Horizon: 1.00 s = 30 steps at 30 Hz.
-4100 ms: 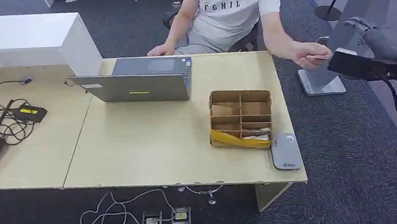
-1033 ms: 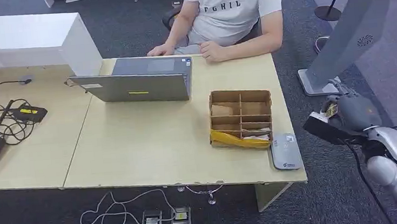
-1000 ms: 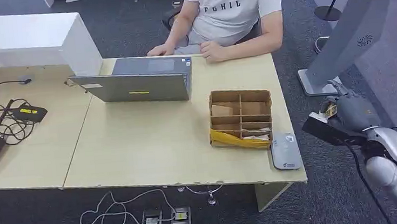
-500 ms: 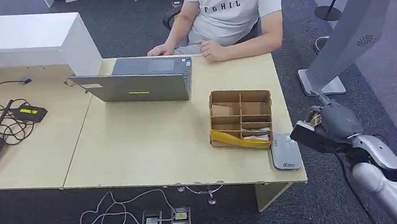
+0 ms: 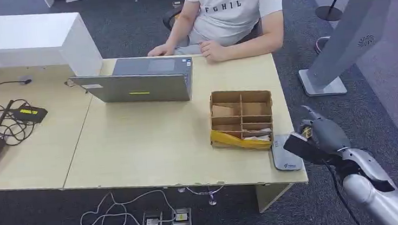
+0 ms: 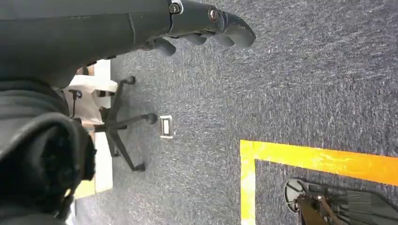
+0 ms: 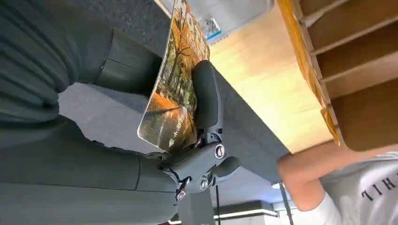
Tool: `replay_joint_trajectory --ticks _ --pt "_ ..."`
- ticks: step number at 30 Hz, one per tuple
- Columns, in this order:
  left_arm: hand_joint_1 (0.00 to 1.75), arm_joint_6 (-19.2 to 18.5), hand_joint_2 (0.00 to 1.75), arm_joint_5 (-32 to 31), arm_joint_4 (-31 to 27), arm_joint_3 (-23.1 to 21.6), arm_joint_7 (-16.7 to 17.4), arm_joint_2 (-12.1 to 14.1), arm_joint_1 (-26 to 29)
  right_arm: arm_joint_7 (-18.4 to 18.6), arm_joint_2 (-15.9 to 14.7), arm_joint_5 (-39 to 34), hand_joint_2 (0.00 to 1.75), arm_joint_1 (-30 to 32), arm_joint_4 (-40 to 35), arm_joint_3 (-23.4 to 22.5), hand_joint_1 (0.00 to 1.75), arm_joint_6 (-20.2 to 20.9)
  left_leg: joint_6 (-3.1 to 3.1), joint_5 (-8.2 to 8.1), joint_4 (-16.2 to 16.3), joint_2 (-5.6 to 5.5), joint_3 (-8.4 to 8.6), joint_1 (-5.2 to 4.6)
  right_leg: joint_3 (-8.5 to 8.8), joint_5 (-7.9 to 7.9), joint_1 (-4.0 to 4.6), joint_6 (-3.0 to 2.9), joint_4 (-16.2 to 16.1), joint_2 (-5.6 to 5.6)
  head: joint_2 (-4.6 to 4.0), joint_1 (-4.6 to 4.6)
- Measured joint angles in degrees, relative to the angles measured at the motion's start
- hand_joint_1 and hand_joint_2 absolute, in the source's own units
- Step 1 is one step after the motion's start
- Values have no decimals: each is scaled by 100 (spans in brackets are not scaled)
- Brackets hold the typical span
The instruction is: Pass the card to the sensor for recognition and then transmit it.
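**Bringing the card flat over the reader**

Our right hand's fingers (image 7: 206, 98) pinch the card (image 7: 176, 89) against the thumb; it bows slightly in that grip, its printed autumn-coloured face showing in the right wrist view. Our right hand (image 5: 318, 134) hangs just beside the grey card reader (image 5: 286, 152), off the table's edge, with the card's leading edge near the reader but, as far as we can tell, not yet over it. Our left hand (image 6: 202, 23) hangs at our side above the carpet, fingers open and extended, holding nothing.

To do this step well, we judge that we should carry the card over the reader's top, level it so its face lies parallel and close to the surface, and pause there long enough for a read. We keep the pinch firm, since a bowed card may spring loose.

Beyond the reader stands the cardboard divider box (image 5: 242, 118), touching or almost touching it; we should stay clear of its wall. Farther beyond the reader sit the laptop (image 5: 138, 81) and the person (image 5: 231, 11), to whom we expect to hand the card afterwards.
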Motion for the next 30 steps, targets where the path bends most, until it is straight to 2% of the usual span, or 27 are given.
replay_joint_trajectory --ticks 30 --pt "0 70 0 48 0 -7 109 -35 -1 -171 234 -509 175 123 625 437 175 -339 0 0 0 1 2 0 0 0 0 0 0 1 0 0"
